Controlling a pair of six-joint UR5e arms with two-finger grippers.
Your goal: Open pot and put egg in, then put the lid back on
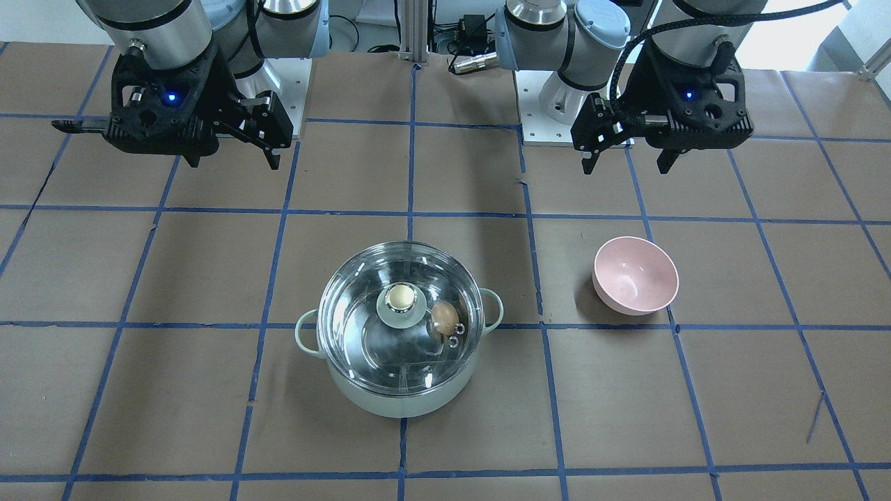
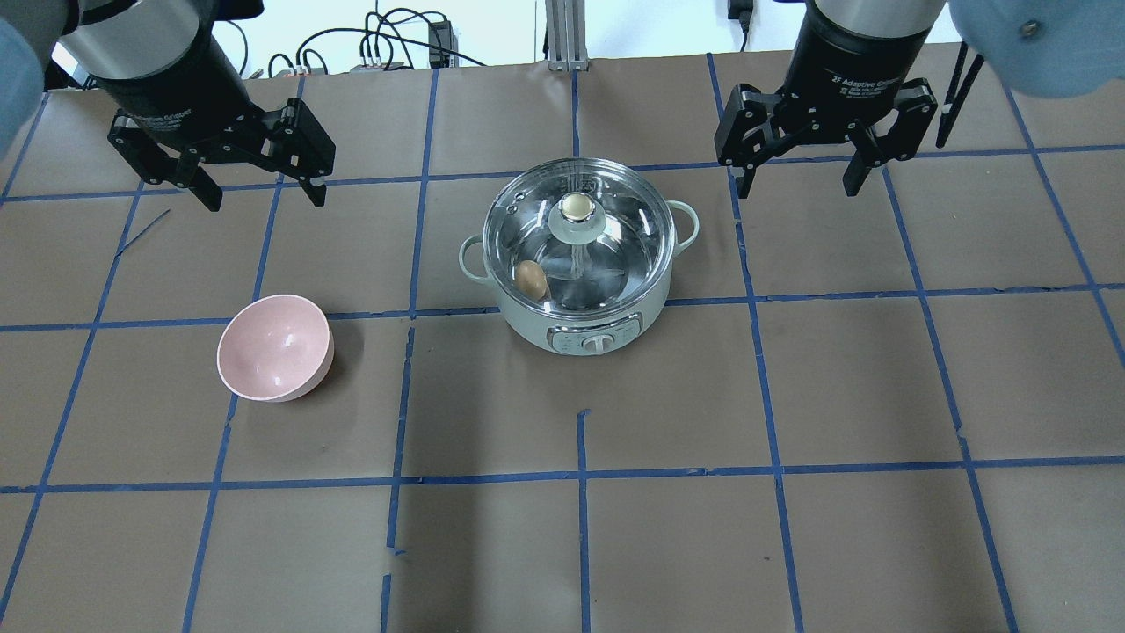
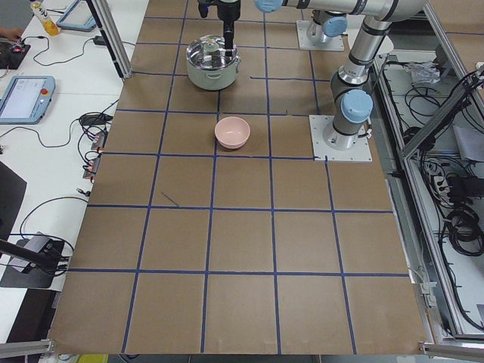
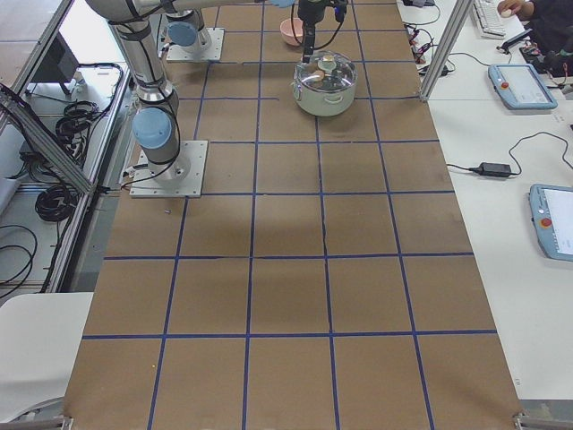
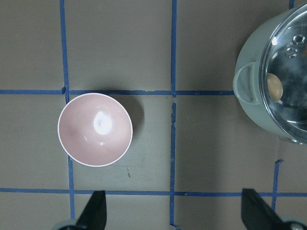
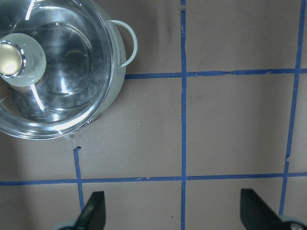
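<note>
Brown table — lidded mint pot

Pot mouth is closed off by the lid, and the egg is shut in under the glass. Lid knob is unobstructed from above and all round. Loop handles project at the pot's left and right. Pink bowl is set well to the pot's left, with bare table between; open surface is seen on the pot's right. Left gripper and right gripper are held spread wide, off to either side of the pot, well apart from it.
</note>
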